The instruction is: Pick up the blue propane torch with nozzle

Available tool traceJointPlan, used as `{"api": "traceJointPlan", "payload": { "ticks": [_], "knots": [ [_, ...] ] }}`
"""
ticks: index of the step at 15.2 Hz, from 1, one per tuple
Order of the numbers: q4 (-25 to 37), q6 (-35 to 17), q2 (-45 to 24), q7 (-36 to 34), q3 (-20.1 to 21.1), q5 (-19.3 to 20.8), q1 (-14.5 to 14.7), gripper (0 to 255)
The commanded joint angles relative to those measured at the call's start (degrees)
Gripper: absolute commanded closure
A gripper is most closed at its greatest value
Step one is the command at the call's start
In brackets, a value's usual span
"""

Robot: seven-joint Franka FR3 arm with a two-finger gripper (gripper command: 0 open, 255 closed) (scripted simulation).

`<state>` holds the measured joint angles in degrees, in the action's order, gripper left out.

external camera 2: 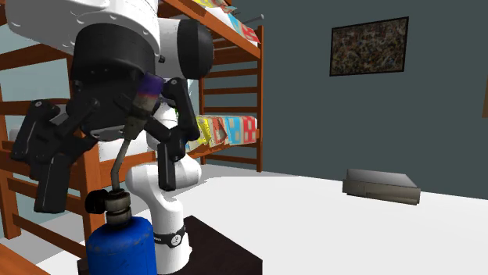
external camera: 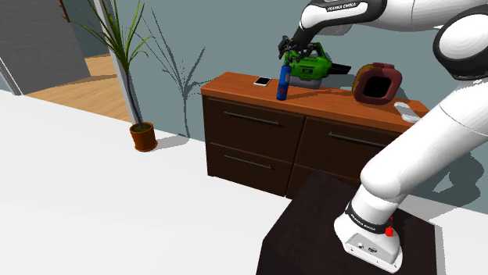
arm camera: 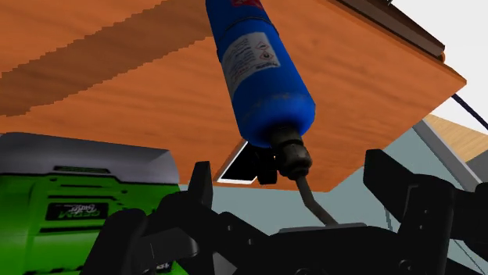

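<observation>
Counter (external camera: 235,83): a green machine (external camera: 314,66) is carried at the back. The blue torch (external camera: 283,83) is stood upright beside it, near the front edge, nozzle up. The tool (external camera: 288,51) is held directly above, fingers apart, the nozzle straddled but untouched, judged as lined up for clasping.

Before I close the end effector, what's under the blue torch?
The torch stands on the brown wooden dresser top; its base hides the spot beneath.

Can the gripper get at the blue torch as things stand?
Probably yes: the open gripper hangs right above the blue torch, fingers astride its nozzle; the green tool stands aside.
</observation>
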<state>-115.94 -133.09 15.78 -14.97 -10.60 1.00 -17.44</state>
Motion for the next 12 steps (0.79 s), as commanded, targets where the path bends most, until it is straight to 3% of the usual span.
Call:
{"api": "traceJointPlan", "payload": {
  "ticks": [1,3,4,12],
  "knots": [
    [-2.1,-2.1,0.1,0.0,-0.1,0.0,0.0,0],
    [-2.1,-2.1,0.1,0.0,-0.1,0.0,0.0,0],
    [-2.1,-2.1,0.0,0.0,-0.1,0.0,0.0,255],
    [-2.1,-2.1,0.0,0.0,0.0,0.0,0.0,255]
  ]
}}
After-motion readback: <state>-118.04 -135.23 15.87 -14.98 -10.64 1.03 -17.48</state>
